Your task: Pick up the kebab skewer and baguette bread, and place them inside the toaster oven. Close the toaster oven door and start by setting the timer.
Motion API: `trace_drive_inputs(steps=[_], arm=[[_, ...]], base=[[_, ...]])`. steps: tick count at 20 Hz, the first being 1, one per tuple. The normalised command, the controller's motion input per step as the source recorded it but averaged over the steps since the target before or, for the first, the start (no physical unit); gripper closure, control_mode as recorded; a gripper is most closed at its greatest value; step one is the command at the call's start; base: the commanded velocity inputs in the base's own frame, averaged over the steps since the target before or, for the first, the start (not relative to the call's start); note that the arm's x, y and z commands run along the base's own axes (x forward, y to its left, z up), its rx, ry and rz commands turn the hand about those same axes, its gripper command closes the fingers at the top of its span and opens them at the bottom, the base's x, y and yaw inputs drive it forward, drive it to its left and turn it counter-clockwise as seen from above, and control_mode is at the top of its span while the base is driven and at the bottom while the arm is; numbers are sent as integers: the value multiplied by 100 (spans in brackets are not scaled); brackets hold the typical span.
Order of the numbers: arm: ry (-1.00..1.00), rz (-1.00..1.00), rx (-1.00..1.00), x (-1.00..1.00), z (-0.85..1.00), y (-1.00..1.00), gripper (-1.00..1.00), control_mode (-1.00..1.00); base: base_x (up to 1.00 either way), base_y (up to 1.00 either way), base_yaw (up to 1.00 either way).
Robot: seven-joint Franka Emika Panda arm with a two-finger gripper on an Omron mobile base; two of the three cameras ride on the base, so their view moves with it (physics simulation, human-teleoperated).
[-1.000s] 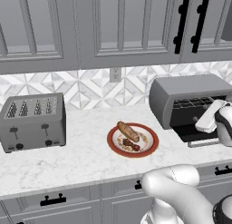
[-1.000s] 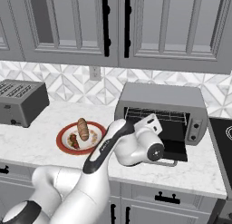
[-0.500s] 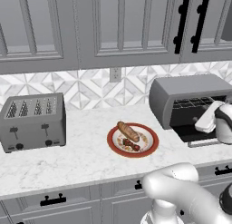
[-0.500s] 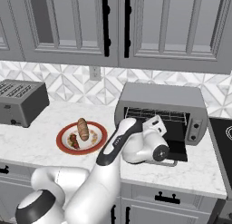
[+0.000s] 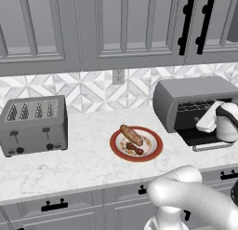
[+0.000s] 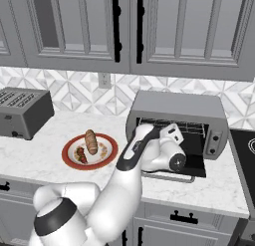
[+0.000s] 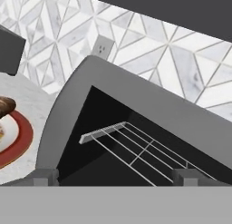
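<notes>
- Left base view: the oven (image 5: pixel 186 96) sits at the right of the frame on the desk (image 5: pixel 69 164), its door (image 5: pixel 204 139) dropped open and lying flat in front of the dark cavity.
- The white hand is at the right edge of that frame, just in front of the cavity and above the door; the fingers themselves are hidden there, so I cannot tell whether they are open or closed.
- A red-rimmed plate (image 5: pixel 153 152) lies at the centre of the frame, near the oven's left side but apart from it.
- The baguette (image 5: pixel 132 135) lies on the plate's upper left part; the skewer (image 5: pixel 135 148) lies on the plate just below it, toward the front.
- A four-slot toaster (image 5: pixel 32 124) stands at the left of the frame, well apart from the plate.
- Right base view: the arm reaches from lower left to the frame's centre, the hand over the open door.
- Hand view: the wire rack (image 7: pixel 136 153) runs across the cavity at centre; the plate rim and the baguette's end show at the left edge.
</notes>
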Motion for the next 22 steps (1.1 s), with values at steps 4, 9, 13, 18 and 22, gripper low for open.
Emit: trace_drive_inputs(steps=[4, 9, 13, 18, 22], arm=[[0, 0, 0, 33, -7, -3, -100, -100], [0, 0, 0, 20, -13, -6, -100, -100], [0, 0, 0, 13, -15, -6, -100, -100], [-2, 0, 0, 20, -1, -3, -100, -100], [0, 0, 0, 12, -12, -3, -100, -100]], base=[[0, 0, 0], [0, 0, 0], [0, 0, 0], [0, 0, 0], [0, 0, 0]])
